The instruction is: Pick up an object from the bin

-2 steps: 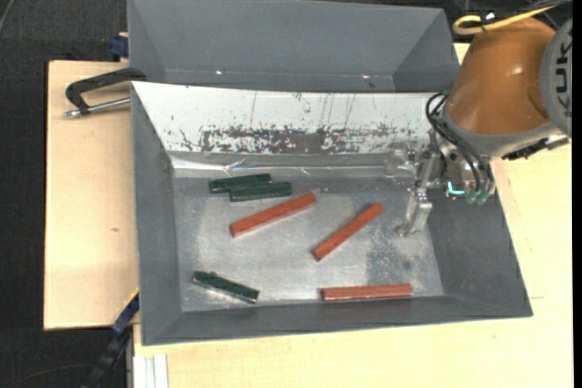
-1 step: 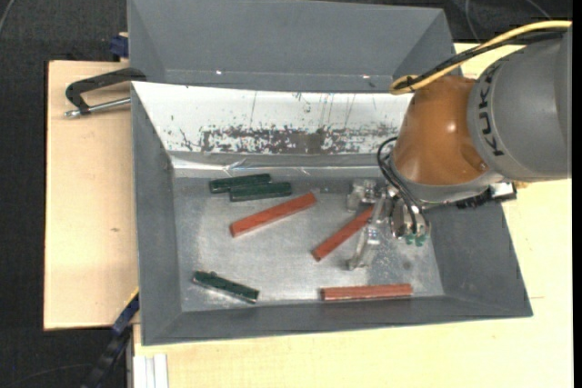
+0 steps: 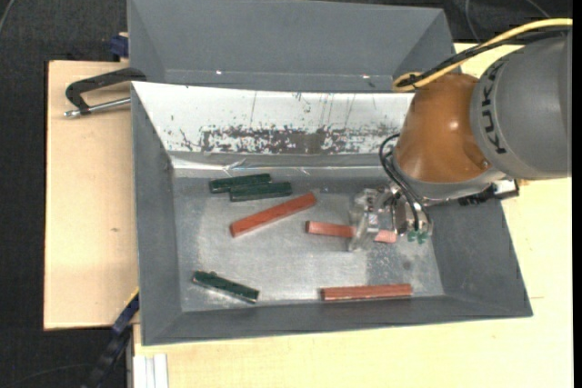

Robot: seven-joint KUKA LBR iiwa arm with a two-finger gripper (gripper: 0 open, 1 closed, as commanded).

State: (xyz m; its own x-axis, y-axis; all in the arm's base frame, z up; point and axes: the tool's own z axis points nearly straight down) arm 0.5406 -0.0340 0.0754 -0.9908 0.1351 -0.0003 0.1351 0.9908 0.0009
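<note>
1. My gripper (image 3: 375, 230) is down low in the right-middle of the bin (image 3: 155, 223), over a short red stick (image 3: 327, 230), a little right of its middle. I honestly can't tell from this angle if it's wide, narrow or already pinching something, because the wrist hardware muddles the view.
2. That short red stick lies flat on the bin floor near the centre, roughly level. A longer red stick (image 3: 273, 215) lies tilted just to its left. They're close, but they look apart to me.
3. Everything else is well clear:
   - a pair of dark green sticks (image 3: 250, 187) toward the back wall
   - one more green stick (image 3: 225, 286) at the front left
   - another red stick (image 3: 366, 292) along the front wall
4. My handling guess is a small rigid bar, light, that won't squash or break. The faces look smooth and the metal floor looks slick, so it could skate or pivot when nudged.
5. I'd take it across the narrow width, nearer the middle than the tip. An end pinch would probably let it droop or swing out.
</note>
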